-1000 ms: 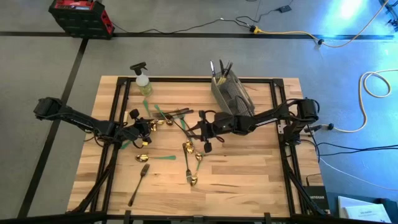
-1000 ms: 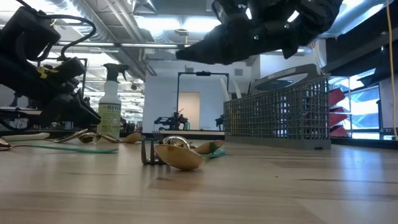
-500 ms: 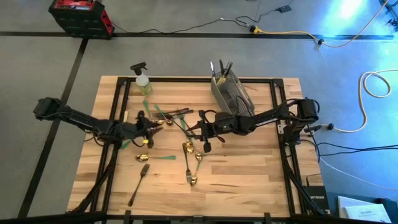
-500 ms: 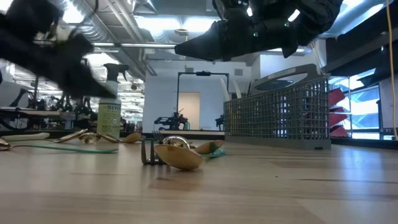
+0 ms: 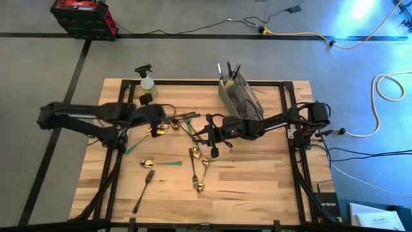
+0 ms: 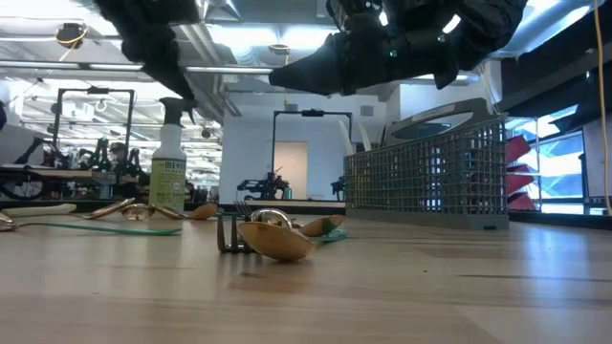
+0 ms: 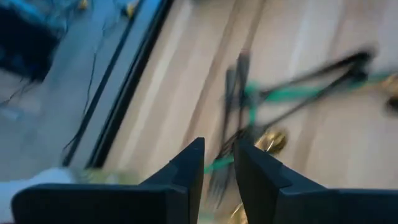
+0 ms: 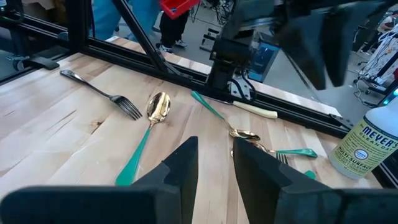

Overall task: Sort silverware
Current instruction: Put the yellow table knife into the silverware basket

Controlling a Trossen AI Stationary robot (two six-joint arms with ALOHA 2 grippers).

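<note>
In our left wrist view the left gripper point(image 7: 219, 163) has its two dark fingers point(image 7: 186, 168) drawn close, a narrow gap between them and nothing in it that we can see. In the high view this gripper point(image 5: 156, 115) is over the left-centre of the wooden table point(image 5: 257, 187), near the spray bottle point(image 5: 147, 82).

The right gripper point(image 8: 214, 163) also shows its fingers point(image 8: 181, 165) close together with only a narrow slot, empty as far as we can tell. From above, it point(image 5: 210, 129) is near the middle of the table, just in front of the grey mesh caddy point(image 5: 239, 98), which holds a few dark utensils standing upright.

The silverware point(image 5: 187, 145) lies scattered flat between and in front of the two grippers. A dark fork point(image 5: 144, 187) lies toward the near left, its long axis diagonal, tines pointing toward the table's centre. A green-handled gold spoon point(image 5: 161, 164) lies beside it, with its long axis across the table and its bowl to the left. Gold spoons point(image 5: 197, 167) lie in front of the right gripper, their long axes roughly front to back. In the right wrist view we see the same fork point(image 8: 102, 93) and the spoon point(image 8: 146, 134) lying side by side but apart.
</note>
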